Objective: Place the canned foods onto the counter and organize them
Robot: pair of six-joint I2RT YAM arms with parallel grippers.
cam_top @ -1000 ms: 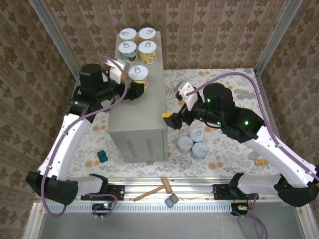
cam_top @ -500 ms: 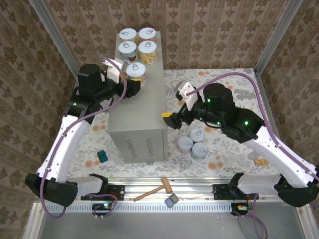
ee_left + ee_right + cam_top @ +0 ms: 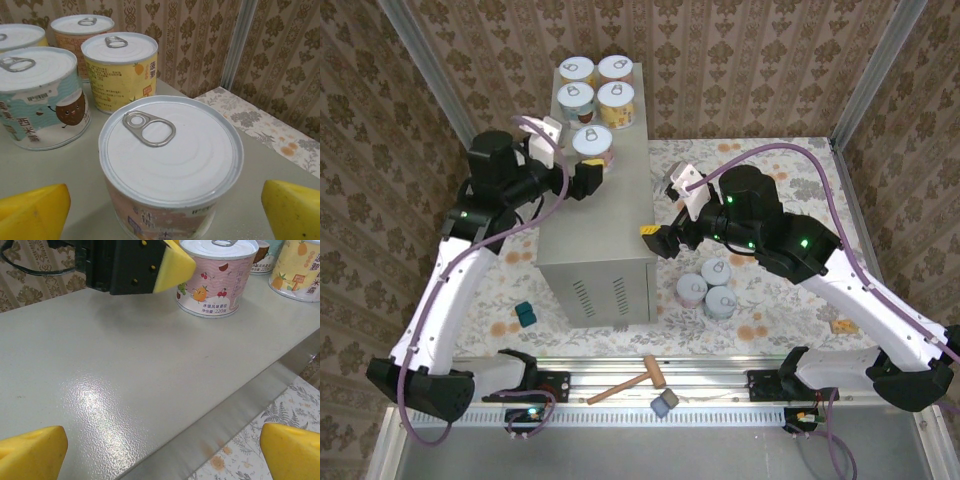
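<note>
Top view first: five canned foods (image 3: 616, 98) stand on the tabletop (image 3: 595, 220), four squared up at the far end and the pink can (image 3: 593, 143) just nearer. The left gripper (image 3: 588, 165) straddles it, released. The right gripper (image 3: 658, 242) hangs spread and empty at the tabletop's right edge, above three cans (image 3: 722, 302) waiting on the floral floor (image 3: 760, 320).

Left wrist: the yellow pads (image 3: 32, 210) stand clear on either side, so the can looks to be starting a third row.

Right wrist: here's what overhead hides, the can's base flat on the tabletop.
</note>
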